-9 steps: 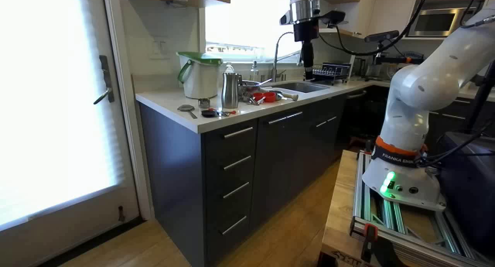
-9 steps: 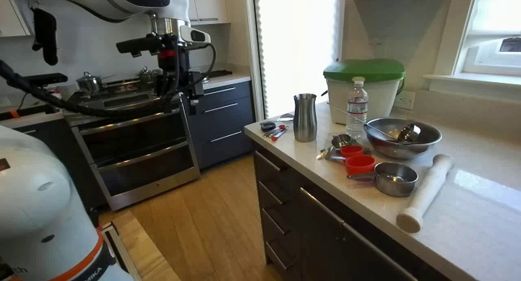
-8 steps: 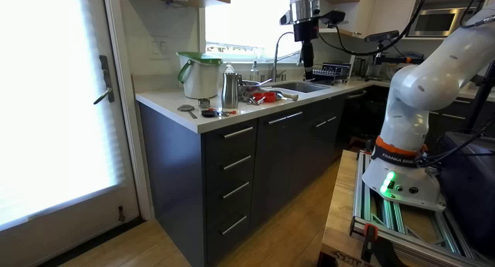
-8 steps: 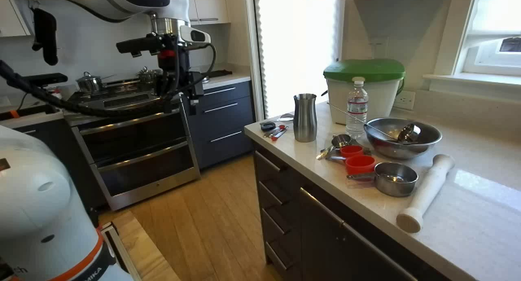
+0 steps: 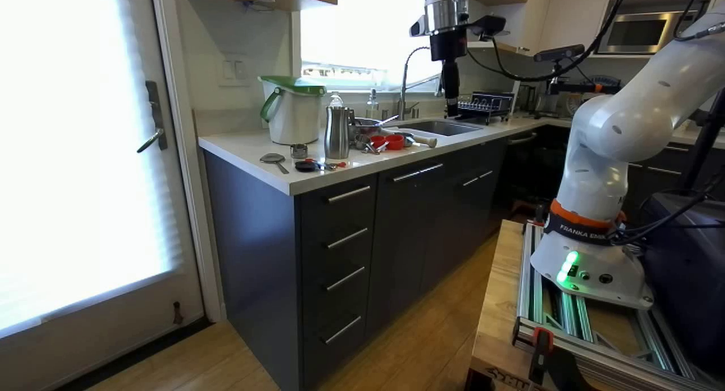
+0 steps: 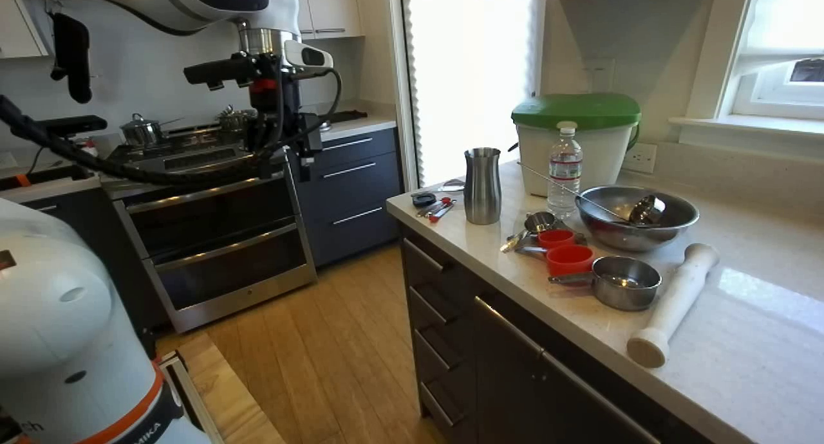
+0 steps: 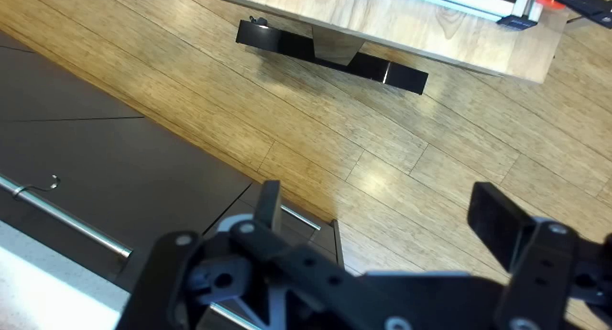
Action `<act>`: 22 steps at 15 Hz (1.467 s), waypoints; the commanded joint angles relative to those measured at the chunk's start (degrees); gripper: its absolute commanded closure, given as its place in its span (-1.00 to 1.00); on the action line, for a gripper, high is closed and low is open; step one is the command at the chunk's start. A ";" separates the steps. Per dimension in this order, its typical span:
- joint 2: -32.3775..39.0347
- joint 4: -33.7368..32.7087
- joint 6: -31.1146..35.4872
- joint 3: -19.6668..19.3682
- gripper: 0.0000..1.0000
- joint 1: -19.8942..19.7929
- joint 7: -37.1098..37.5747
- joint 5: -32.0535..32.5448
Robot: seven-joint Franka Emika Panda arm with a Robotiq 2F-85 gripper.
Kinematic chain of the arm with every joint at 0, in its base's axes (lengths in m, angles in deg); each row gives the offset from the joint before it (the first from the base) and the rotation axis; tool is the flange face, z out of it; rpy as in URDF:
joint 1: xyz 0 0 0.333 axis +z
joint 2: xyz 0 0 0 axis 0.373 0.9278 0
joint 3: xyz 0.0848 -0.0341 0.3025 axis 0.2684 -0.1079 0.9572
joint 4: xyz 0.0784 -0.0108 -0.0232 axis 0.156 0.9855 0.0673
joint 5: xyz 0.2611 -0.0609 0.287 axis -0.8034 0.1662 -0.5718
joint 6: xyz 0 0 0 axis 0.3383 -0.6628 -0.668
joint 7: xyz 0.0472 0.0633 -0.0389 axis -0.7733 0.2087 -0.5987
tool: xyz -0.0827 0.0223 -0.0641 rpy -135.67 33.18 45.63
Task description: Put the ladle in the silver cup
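Observation:
The ladle (image 6: 647, 210) rests with its small shiny bowl end inside a metal mixing bowl. Its thin pale handle leans out over the rim and passes in front of a water bottle. The silver cup (image 6: 483, 186) stands upright on the counter near its end; it also shows in an exterior view (image 5: 337, 133). My gripper (image 7: 382, 213) is open and empty in the wrist view, with floor and cabinet fronts below. In the exterior views it points down (image 5: 451, 105) and is in the air (image 6: 286, 164), well away from cup and ladle. Neither shows in the wrist view.
The mixing bowl (image 6: 634, 238), the water bottle (image 6: 565, 174) and a green-lidded bin (image 6: 576, 141) stand on the counter. Red measuring cups (image 6: 570, 259), a metal measuring cup (image 6: 624, 283) and a wooden roller (image 6: 676, 305) lie nearer its front edge. A sink (image 5: 444, 128) is beyond.

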 commanded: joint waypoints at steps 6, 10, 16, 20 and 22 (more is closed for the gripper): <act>3.36 -4.90 9.38 -5.12 -1.00 -4.09 2.25 0.49; 7.95 -9.95 18.57 -7.64 -1.00 -8.23 4.00 1.62; 16.62 -15.73 34.64 -7.90 -1.00 -12.15 8.39 6.27; 22.71 -19.99 34.36 -10.66 -1.00 -11.99 9.65 0.41; 25.80 -22.12 33.04 -11.93 -1.00 -12.19 10.75 -3.02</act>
